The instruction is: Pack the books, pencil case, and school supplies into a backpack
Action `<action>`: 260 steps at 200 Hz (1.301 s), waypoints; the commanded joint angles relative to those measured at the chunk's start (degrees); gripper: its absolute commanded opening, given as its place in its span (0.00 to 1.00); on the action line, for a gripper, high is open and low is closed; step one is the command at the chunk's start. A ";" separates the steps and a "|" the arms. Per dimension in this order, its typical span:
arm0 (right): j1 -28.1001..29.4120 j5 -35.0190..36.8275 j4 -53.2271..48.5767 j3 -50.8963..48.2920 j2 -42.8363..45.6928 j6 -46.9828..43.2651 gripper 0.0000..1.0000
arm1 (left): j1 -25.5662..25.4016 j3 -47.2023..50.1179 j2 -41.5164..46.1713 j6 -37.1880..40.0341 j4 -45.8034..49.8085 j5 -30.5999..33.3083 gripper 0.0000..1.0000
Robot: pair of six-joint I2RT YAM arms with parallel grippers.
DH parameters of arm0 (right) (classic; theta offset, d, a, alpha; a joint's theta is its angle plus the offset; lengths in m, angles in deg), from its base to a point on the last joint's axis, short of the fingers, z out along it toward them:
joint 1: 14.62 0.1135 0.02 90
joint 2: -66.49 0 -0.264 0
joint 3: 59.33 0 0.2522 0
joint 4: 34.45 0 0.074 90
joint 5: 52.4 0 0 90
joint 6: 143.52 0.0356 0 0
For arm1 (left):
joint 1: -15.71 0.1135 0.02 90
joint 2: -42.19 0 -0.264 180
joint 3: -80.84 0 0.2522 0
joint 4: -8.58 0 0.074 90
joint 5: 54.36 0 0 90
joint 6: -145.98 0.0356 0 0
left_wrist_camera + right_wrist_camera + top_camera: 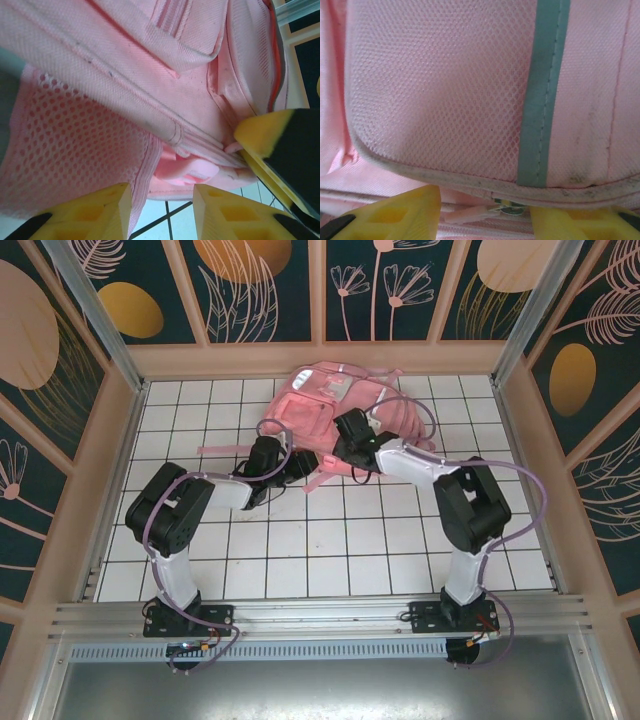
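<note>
The backpack (330,405) lies on the bench (300,540) right against both my claws: my right claw (485,205), half wide, has its zipper pull (470,214) lying crosswise between the fingers (405,210), while my left claw (161,197), narrow, straddles its edge (150,175), gripping or not I cannot tell.

Pink cloth all over here, matt and woven!
The backpack (325,410) is coarse-weave fabric. Now there's an open honeycomb mesh panel (65,145), and over here a finer mesh pocket (435,90) crossed by a smooth grey-green strip (540,90) with a slight sheen. The piping looks grubby, and the zip slider (502,205) looks like metal. The left fingers (90,212) and right fingers (395,212) are matt yellow moulded plastic. The table (330,550) is smooth white tile, with a pale metal rail (320,615).
</note>
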 commanded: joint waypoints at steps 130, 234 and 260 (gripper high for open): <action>-5.29 -11.07 3.71 -0.84 5.81 -10.98 0.00 | 3.18 -7.18 -3.28 -0.03 2.70 4.71 0.57; -10.48 -11.52 -19.32 -5.79 12.75 -31.85 0.00 | 11.59 -16.50 -16.98 -0.99 6.81 6.79 0.51; -14.15 -3.90 -20.56 -5.52 13.47 -34.85 0.00 | 13.53 -17.79 -16.67 1.80 10.15 7.71 0.50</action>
